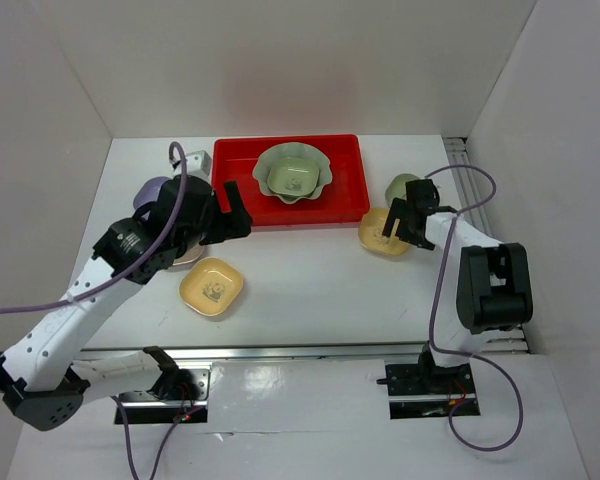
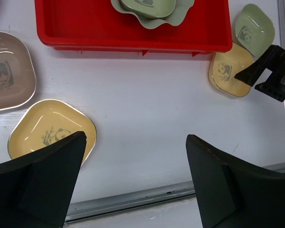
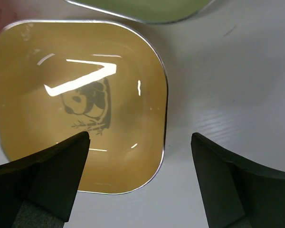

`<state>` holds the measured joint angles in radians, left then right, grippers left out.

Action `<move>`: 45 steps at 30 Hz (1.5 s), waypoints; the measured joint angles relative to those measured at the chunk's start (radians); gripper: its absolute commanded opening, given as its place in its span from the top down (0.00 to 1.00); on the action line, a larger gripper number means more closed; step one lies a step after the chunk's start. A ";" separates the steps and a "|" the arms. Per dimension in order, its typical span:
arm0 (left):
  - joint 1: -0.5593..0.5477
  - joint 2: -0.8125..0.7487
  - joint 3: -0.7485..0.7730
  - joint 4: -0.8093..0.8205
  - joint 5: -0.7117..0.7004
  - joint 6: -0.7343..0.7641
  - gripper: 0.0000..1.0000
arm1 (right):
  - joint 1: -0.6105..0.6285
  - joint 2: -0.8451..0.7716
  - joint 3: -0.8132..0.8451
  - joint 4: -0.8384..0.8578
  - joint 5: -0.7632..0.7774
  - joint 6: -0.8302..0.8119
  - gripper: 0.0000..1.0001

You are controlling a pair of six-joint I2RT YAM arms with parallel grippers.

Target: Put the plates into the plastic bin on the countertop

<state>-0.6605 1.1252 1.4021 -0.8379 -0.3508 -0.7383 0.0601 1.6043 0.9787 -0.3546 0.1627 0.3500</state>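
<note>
The red plastic bin (image 1: 345, 185) stands at the back middle of the countertop (image 1: 310, 280). It holds the large pale green scalloped dish (image 1: 325, 168) with a small green dish (image 1: 292, 178) in it. A yellow dish (image 1: 211, 286) lies front left, a tan-pink dish (image 2: 7, 71) left of it, and a lavender dish (image 1: 152, 188) shows behind my left arm. My left gripper (image 1: 242, 212) is open and empty above the table, in front of the bin (image 2: 133, 45). My right gripper (image 1: 402, 232) is open low over a second yellow dish (image 3: 80, 104), its right rim between the jaws. Another green dish (image 1: 402, 185) lies behind.
A small white-grey object (image 1: 190, 160) sits left of the bin. A metal rail (image 1: 310, 350) runs along the front edge and another (image 1: 480, 190) along the right side. White walls enclose the table.
</note>
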 measured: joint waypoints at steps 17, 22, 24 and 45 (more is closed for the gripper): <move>0.057 -0.045 -0.027 -0.052 -0.016 0.056 0.00 | -0.085 -0.005 -0.155 0.183 -0.023 0.082 1.00; 0.109 -0.065 -0.027 -0.053 -0.018 0.081 0.00 | -0.072 -0.030 -0.164 0.196 -0.025 0.099 1.00; 0.134 -0.068 -0.027 -0.053 -0.016 0.086 0.00 | -0.048 -0.066 -0.188 0.188 -0.007 0.104 1.00; 0.201 -0.039 -0.019 -0.052 0.042 0.101 0.00 | 0.273 -0.607 -0.086 -0.177 0.300 0.153 1.00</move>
<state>-0.4595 1.0866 1.3834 -0.8902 -0.3088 -0.6369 0.3328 0.9970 0.8928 -0.5312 0.4625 0.5030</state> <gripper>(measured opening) 0.995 0.039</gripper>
